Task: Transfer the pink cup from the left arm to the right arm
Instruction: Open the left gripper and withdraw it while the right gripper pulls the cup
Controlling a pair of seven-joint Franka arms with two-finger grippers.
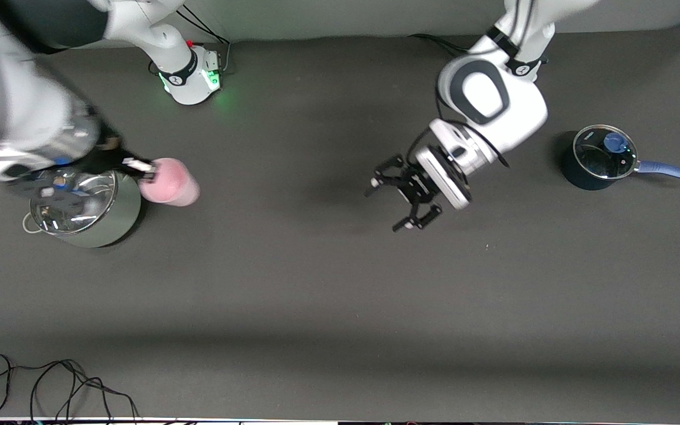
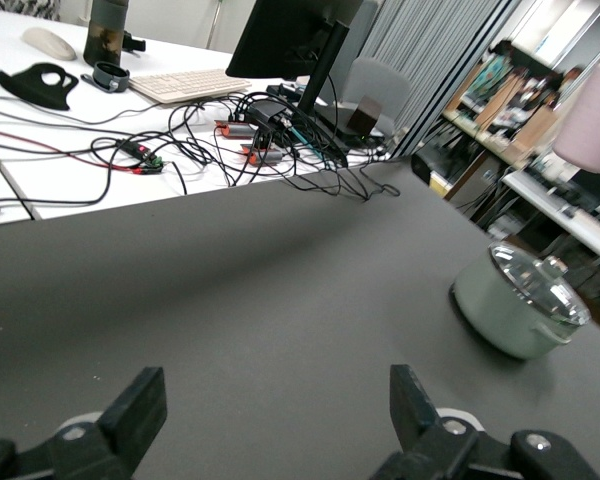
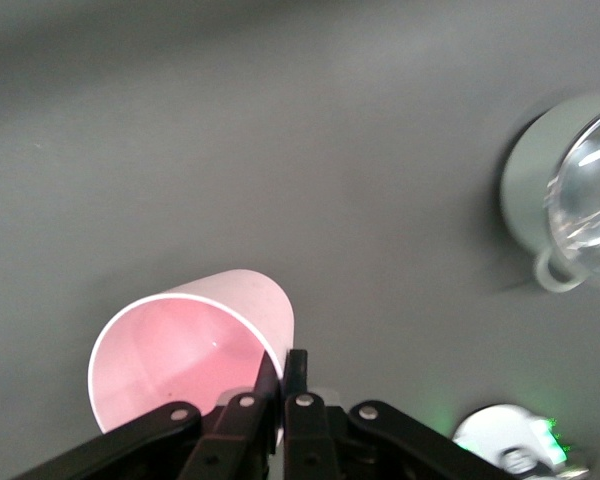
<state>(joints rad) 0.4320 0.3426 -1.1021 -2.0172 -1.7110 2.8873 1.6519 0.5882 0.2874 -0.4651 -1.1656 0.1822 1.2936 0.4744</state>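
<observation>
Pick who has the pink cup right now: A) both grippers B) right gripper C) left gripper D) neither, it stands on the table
B: the right gripper pinches the rim of the cup, holding it up beside the lidded pot, while the left gripper hangs open and empty over bare table.

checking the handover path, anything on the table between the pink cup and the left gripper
Nothing: in the front view only bare dark table separates the pink cup, held by the right gripper, from the open left gripper.
</observation>
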